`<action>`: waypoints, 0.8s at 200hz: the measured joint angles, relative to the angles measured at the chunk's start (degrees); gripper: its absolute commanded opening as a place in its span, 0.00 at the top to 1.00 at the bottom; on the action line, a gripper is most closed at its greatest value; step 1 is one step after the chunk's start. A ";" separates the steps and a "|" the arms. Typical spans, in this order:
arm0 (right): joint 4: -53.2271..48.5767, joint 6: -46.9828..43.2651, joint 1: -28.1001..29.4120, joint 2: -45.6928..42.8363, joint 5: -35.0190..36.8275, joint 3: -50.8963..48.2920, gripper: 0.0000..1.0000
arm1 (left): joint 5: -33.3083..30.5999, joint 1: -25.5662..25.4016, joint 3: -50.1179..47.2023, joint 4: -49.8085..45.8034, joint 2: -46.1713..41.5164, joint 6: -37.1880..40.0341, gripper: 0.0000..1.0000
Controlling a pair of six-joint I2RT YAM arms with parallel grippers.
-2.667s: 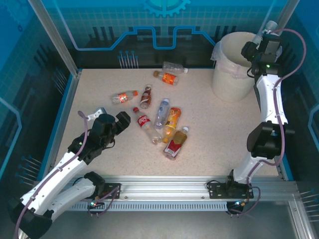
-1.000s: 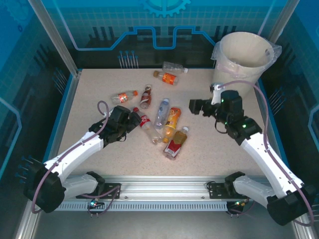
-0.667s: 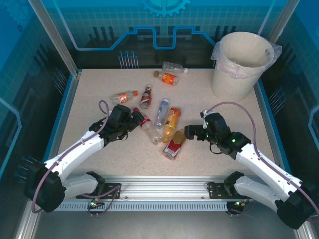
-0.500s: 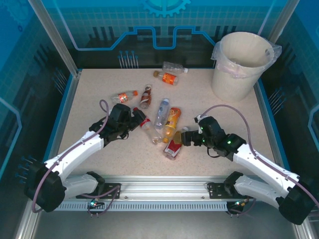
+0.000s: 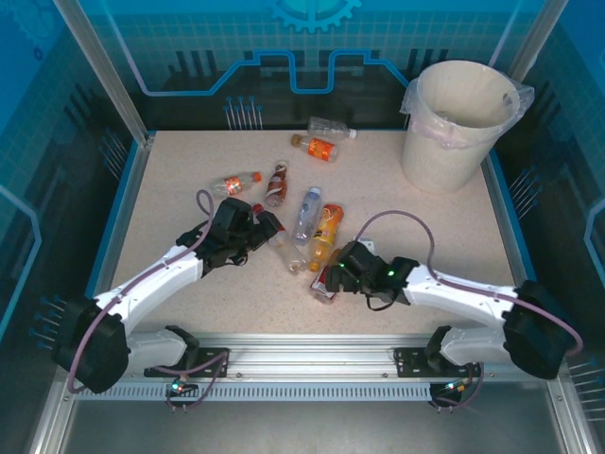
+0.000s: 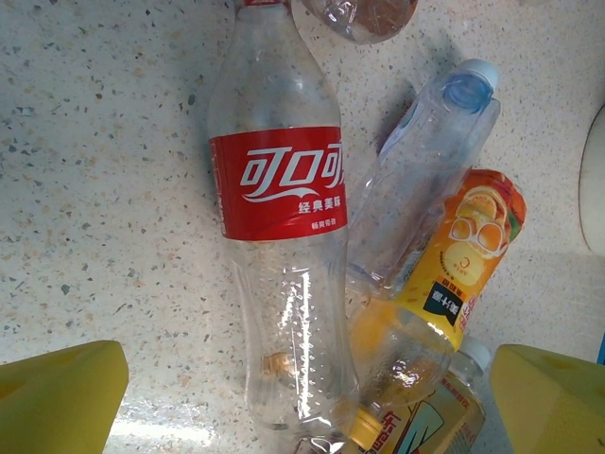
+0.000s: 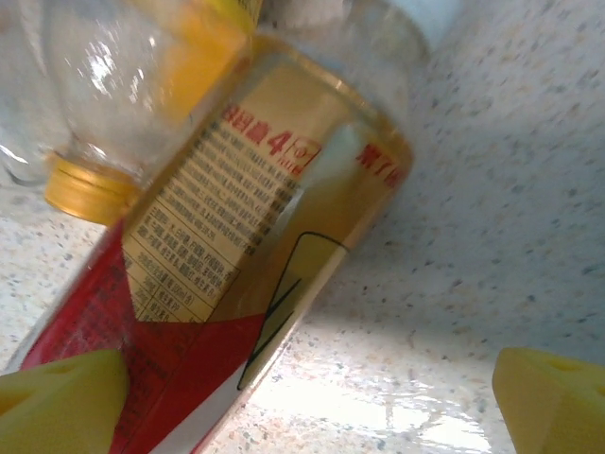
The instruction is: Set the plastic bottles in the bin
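Since a half-second ago, my right gripper point(image 5: 333, 274) has slid left; it is now low over the red-and-gold bottle point(image 7: 255, 236), fingers point(image 7: 553, 397) spread wide, gripping nothing. My left gripper point(image 5: 267, 229) hovers above the cola bottle point(image 6: 279, 189), fingers point(image 6: 57, 402) equally wide. Just beside that bottle lie a blue-capped bottle point(image 6: 430, 180) and an orange bottle point(image 6: 458, 255). Four more bottles lie farther back on the table point(image 5: 425, 236). At the far right corner stands the bin point(image 5: 454, 142), well apart from both grippers.
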 measured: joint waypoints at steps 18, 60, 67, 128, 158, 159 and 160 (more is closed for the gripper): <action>0.63 1.84 1.97 3.21 1.77 2.80 0.00 | 0.00 0.00 0.00 0.00 0.02 0.74 0.01; 0.61 4.66 2.84 3.91 3.67 2.86 0.00 | 0.04 0.00 0.00 0.00 0.02 1.90 0.01; 0.33 4.72 2.49 3.26 3.85 2.45 0.00 | 0.11 0.00 0.00 0.00 0.02 2.19 0.01; -7.56 -1.70 -10.56 -10.14 2.82 -3.93 0.00 | 2.54 0.00 0.00 0.17 0.44 3.74 0.01; -8.57 -2.80 -12.76 -13.66 -0.92 -3.76 0.00 | 3.52 0.00 -0.55 1.81 0.63 3.72 0.01; -8.55 -2.71 -12.76 -13.66 -1.07 -3.74 0.00 | 3.54 0.00 -0.55 1.88 0.66 3.72 0.01; -8.52 -2.71 -12.76 -13.64 -1.27 -3.72 0.00 | 3.63 0.00 -0.61 1.99 0.70 3.72 0.01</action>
